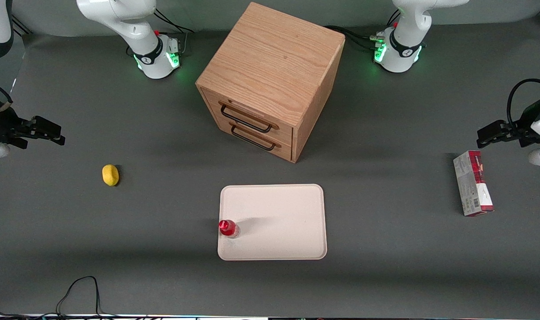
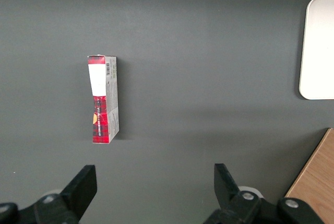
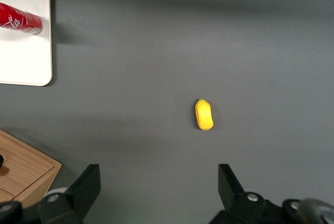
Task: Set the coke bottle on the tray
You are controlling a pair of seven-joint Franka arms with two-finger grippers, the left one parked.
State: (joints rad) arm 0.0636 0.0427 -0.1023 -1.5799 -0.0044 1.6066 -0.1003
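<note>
Coke bottle (image 1: pixel 228 228) stands upright on tray (image 1: pixel 274 222) — hand (image 1: pixel 52 133) wide, well apart.

My gripper (image 1: pixel 52 133), fingers spread, hangs over bare table well out from the tray (image 1: pixel 279 209) toward the working arm's end. Between it and the tray only a lemon (image 1: pixel 110 174) lies low. The bottle (image 1: pixel 228 228) stands upright just inside the tray's rim. The cabinet (image 1: pixel 270 80) looms farther from the camera, near the tray.
</note>
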